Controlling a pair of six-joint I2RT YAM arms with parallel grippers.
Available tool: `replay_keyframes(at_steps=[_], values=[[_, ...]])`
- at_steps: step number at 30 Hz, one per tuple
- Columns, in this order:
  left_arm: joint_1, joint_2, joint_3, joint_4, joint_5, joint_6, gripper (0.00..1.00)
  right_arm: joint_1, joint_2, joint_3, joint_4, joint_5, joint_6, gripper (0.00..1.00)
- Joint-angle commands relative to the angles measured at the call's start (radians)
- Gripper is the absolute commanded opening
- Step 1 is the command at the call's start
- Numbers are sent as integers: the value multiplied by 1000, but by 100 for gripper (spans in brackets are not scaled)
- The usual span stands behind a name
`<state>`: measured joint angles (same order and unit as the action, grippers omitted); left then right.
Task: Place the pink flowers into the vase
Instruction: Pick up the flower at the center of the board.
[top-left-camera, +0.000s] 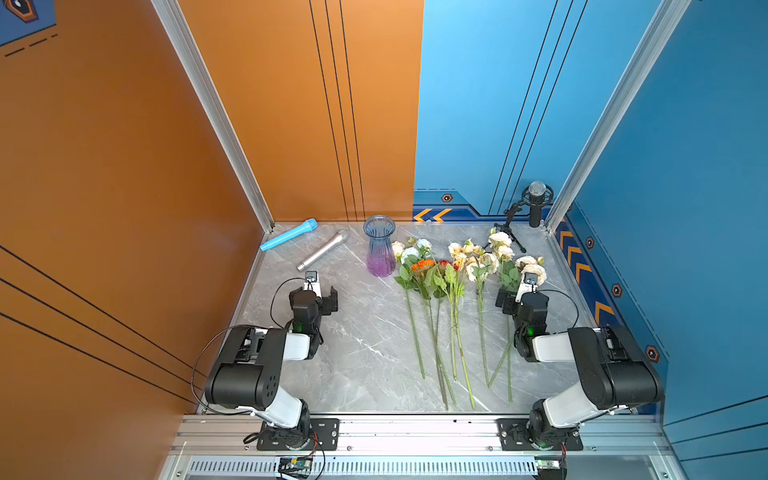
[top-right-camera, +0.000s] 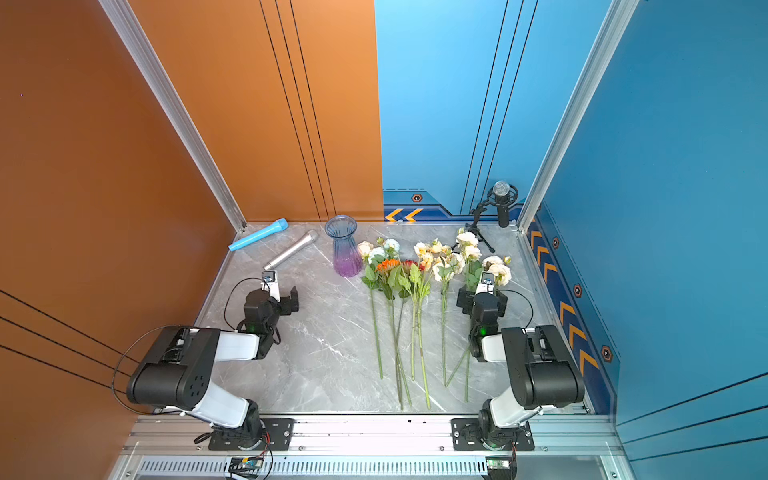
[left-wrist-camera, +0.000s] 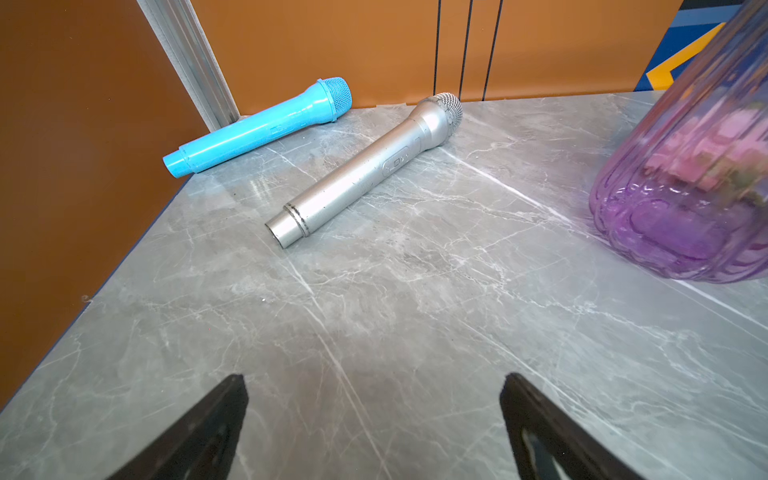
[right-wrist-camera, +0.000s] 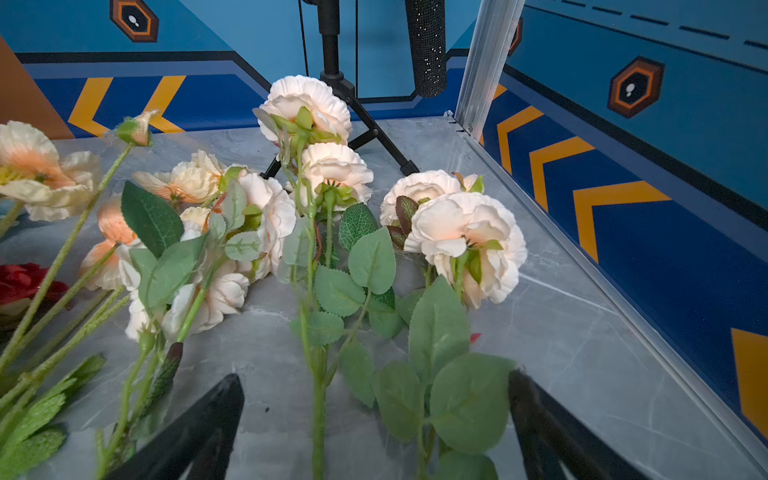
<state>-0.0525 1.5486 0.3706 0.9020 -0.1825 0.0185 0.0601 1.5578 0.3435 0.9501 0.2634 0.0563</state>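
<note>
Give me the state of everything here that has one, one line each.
vase: upright, no stems inside.
pink flowers: lying flat, outside the vase.
left gripper: fingers open, empty.
right gripper: fingers open, empty.
silver microphone: lying on its side.
blue microphone: lying on its side.
black microphone: mounted upright.

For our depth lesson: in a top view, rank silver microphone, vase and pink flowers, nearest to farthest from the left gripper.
From the left gripper:
1. silver microphone, just beyond it.
2. vase, toward the middle.
3. pink flowers, far across on the right side.
</note>
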Motion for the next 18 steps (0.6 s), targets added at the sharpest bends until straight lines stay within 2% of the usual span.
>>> replay_keyframes(at_steps=[1,18], values=[[7,9,13,4,6,-5,98,7,-13,14,-13,12,8,100],[10,8,10,5,12,-8,98,-4,-14,19,-25,-12,13,100]])
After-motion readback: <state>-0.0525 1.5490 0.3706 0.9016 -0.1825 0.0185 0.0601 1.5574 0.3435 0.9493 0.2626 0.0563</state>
